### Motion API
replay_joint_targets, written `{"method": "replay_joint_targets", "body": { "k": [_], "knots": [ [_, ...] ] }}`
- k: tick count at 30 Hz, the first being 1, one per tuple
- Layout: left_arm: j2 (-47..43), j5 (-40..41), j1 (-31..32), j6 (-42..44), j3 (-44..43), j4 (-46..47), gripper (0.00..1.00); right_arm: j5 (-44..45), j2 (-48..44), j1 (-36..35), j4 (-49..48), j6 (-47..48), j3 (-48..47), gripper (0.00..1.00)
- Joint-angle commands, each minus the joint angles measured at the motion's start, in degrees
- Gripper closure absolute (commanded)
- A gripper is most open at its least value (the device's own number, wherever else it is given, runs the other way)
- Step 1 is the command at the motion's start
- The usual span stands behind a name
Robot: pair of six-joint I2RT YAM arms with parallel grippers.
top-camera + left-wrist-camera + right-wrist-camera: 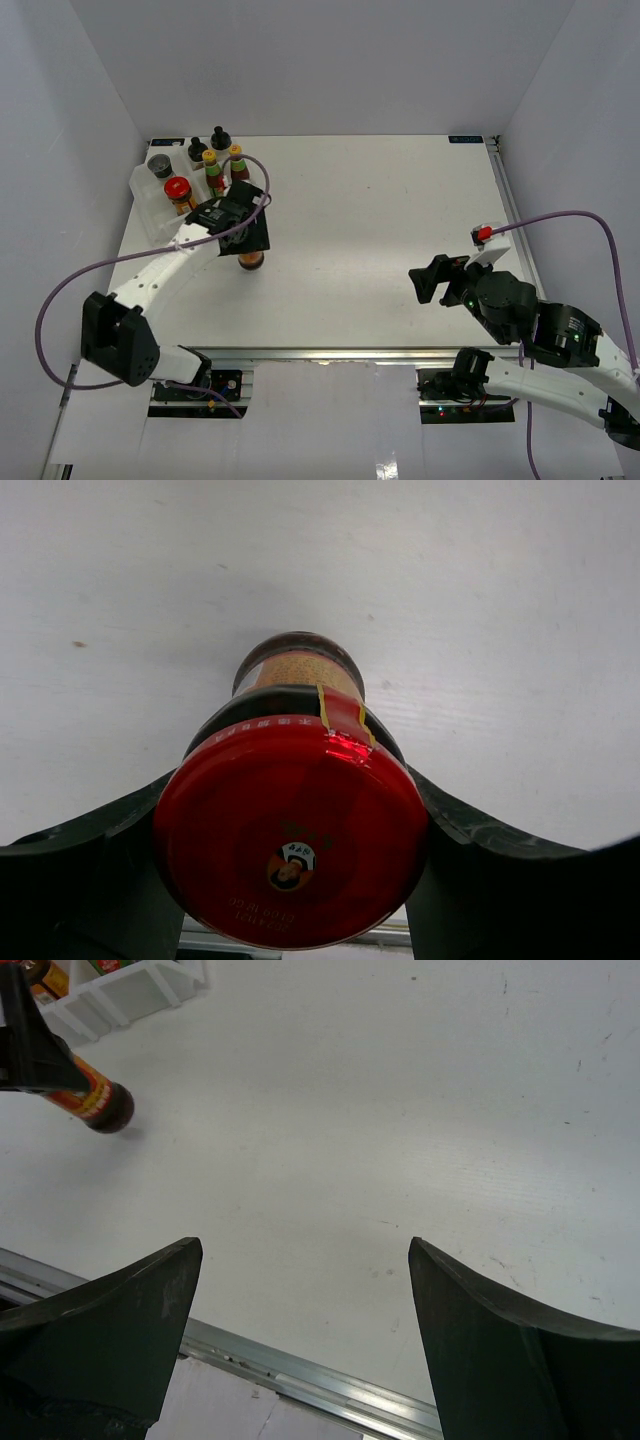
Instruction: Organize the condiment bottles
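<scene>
Left fingers: pinching a red-lidded jar, one finger on each side, just under the lid.
Held jar position: left of centre over the worktop, near the tray but outside it, on its near side. Whether the base touches the worktop cannot be told.
Right fingers: spread wide with nothing between them, over bare worktop at the right near side, well apart from the jar.
Tray contents: at the far left corner, holding another red-lidded jar, a dark-lidded jar, two yellow-capped bottles and two black-capped shakers, all upright.
</scene>
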State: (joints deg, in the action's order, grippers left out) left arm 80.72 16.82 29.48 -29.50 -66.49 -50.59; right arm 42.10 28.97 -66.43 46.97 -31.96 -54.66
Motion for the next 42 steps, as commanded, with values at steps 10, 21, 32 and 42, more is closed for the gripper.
{"method": "replay_joint_targets", "body": {
  "k": [10,21,32,42],
  "knots": [
    [-9.52,-6.70,-39.86,7.12,-11.40,2.63,1.00,1.32,-0.38,-0.19,-3.51,4.75,-1.00,0.10],
    [-3.00,-6.01,-47.94,5.95,-19.83,9.02,1.00,-2.55,-1.03,-0.19,-7.78,8.85,-0.98,0.10],
    [6.53,-5.57,-48.46,7.18,-23.62,15.96,1.00,-2.53,-3.55,-0.19,-10.72,12.67,-1.64,0.10],
    [12.67,-5.71,-48.46,7.42,-22.73,19.96,1.00,-1.93,-5.27,-0.19,-11.56,13.75,-2.42,0.10]
  ]
}}
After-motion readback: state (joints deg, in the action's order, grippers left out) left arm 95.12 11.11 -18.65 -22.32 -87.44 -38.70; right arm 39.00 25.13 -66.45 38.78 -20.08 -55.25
